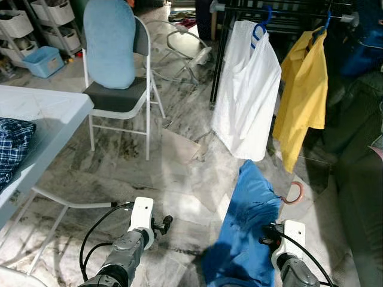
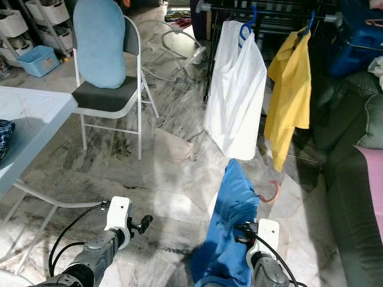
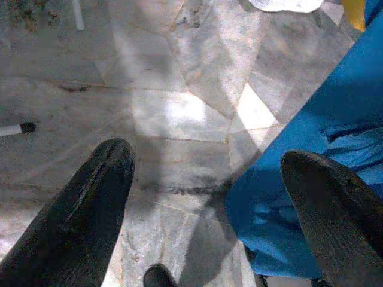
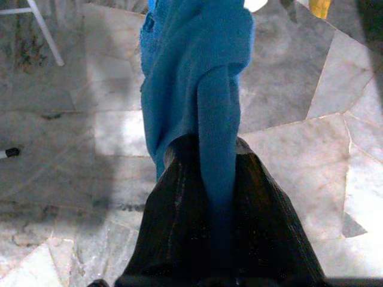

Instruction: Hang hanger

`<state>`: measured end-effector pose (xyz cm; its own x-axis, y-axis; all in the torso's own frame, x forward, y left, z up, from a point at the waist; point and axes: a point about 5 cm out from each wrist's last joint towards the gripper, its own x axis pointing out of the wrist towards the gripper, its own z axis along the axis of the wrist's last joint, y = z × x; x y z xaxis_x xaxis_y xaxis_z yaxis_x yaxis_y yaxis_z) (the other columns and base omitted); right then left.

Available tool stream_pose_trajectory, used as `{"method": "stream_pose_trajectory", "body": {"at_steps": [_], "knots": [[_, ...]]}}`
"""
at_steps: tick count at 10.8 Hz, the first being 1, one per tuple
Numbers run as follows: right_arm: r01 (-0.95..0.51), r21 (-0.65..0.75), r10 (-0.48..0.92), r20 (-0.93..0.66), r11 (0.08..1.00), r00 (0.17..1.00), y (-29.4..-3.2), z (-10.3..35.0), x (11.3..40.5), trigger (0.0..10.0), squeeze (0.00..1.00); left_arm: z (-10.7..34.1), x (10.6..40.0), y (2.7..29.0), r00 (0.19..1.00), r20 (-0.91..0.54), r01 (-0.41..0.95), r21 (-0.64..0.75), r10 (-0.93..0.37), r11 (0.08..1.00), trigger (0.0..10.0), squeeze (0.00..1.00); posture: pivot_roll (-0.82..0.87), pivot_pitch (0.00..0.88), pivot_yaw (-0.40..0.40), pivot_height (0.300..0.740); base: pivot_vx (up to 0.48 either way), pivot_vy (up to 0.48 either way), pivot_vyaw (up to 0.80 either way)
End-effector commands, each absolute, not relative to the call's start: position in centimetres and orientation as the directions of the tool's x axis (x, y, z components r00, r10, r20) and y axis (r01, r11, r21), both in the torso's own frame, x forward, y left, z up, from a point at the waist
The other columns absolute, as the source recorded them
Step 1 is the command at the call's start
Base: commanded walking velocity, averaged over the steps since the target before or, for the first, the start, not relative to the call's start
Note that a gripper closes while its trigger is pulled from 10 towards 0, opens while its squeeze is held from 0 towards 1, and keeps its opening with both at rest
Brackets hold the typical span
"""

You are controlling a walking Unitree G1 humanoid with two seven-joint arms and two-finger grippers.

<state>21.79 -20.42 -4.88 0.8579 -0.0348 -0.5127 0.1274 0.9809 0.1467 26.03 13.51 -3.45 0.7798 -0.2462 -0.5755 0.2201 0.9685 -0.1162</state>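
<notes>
While the right hand pinches a fold of bright blue cloth garment between its closed black fingers, that garment rises from the hand in a crumpled column, and a thin reddish-brown hook of a hanger curls out just beside its upper edge, over the grey marble floor. No writing or label can be read on it. Beyond the hand, a dark metal clothes rail carries a white shirt and a yellow shirt on blue hangers. Left hand hovers beside the blue garment, fingers spread wide, holding nothing. A pale worktop lies off to its outer side.
</notes>
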Motion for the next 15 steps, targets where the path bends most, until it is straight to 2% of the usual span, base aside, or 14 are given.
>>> {"method": "stream_pose_trajectory", "body": {"at_steps": [1, 10, 11, 14, 15], "knots": [[0.121, 0.147, -0.034, -0.490, 0.982, 0.871, -20.4, -4.6, 22.0, 10.0, 0.00, -3.7, 25.7, 13.8, 0.769, -0.592, 0.222, -0.108, -0.242, 0.969, 10.0, 0.00, -0.23, 0.112, 0.038, 0.740, 0.000, 0.000, -0.57], [0.121, 0.143, -0.036, -0.488, 0.982, 0.872, -20.4, -4.6, 22.1, 10.0, 0.00, -3.7, 25.7, 13.7, 0.768, -0.591, 0.226, -0.112, -0.248, 0.968, 10.0, 0.00, -0.22, 0.113, 0.039, 0.740, 0.000, 0.000, -0.56], [0.066, 0.075, -0.028, -0.428, 0.995, 0.903, -20.7, -3.5, 22.9, 10.0, 0.00, -4.3, 25.0, 14.0, 0.745, -0.619, 0.227, -0.114, -0.248, 0.967, 10.0, 0.00, -0.23, 0.120, 0.042, 0.740, 0.000, -0.345, 0.00], [0.012, 0.103, 0.038, -0.472, 0.995, 0.881, -19.7, -4.1, 22.9, 10.0, 0.00, -4.5, 24.8, 14.4, 0.749, -0.626, 0.187, -0.117, -0.219, 0.975, 10.0, 0.00, -0.23, 0.121, 0.048, 0.740, 0.000, 0.000, 0.00], [0.019, 0.122, 0.044, -0.490, 0.992, 0.870, -19.4, -4.2, 23.1, 10.0, 0.00, -4.5, 24.8, 14.8, 0.754, -0.630, 0.174, -0.081, -0.185, 0.981, 10.0, 0.00, -0.22, 0.117, 0.048, 0.740, 0.000, 0.000, 0.00]]}}
